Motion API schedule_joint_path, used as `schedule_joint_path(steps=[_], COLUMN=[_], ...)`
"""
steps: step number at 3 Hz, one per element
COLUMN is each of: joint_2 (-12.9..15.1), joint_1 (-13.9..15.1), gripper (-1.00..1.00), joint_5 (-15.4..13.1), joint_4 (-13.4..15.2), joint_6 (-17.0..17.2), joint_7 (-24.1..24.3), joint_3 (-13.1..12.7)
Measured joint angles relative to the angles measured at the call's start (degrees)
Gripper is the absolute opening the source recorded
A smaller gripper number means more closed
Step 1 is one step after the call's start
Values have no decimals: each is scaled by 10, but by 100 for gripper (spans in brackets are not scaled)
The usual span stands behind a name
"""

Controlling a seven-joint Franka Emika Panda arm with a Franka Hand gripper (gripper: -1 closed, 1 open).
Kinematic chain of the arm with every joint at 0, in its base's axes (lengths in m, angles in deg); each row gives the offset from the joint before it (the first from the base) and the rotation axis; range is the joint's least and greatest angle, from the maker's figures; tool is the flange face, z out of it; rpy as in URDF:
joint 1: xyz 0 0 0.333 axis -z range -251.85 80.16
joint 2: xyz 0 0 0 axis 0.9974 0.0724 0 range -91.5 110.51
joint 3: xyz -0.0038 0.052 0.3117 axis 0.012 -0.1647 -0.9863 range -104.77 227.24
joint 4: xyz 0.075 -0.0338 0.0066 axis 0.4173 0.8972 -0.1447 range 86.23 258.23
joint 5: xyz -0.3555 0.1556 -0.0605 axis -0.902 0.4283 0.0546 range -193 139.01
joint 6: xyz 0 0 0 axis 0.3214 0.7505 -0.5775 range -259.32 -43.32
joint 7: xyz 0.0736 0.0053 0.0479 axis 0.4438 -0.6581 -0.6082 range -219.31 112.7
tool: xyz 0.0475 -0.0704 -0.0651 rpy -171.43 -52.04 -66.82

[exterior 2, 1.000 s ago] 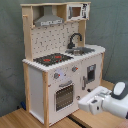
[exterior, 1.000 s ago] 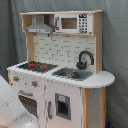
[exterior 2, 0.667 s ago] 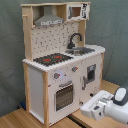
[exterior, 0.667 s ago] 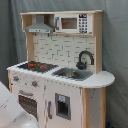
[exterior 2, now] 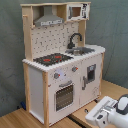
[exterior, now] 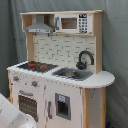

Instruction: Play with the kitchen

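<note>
Standing upright on a light wooden tabletop (exterior 2: pixel 15 117), the toy kitchen (exterior: pixel 57 75) has its front free to reach, its back toward grey curtains (exterior 2: pixel 107 35). Its oven door (exterior 2: pixel 64 95) looks closed, and the stovetop (exterior: pixel 34 65) lies beside the sink (exterior: pixel 72 74) and black faucet (exterior: pixel 85 58). Low in front of the kitchen hangs the gripper (exterior 2: pixel 102 114), touching nothing, probably lining up an approach. Its fingers are spread wide open.
</note>
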Motion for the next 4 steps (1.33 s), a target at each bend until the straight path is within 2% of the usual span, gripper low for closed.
schedule_joint_path(steps=[4], joint_2=[-123], joint_1=[-103], gripper=[100], joint_5=[137], joint_4=[70], joint_6=[-69], joint_7=[-63], joint_3=[73])
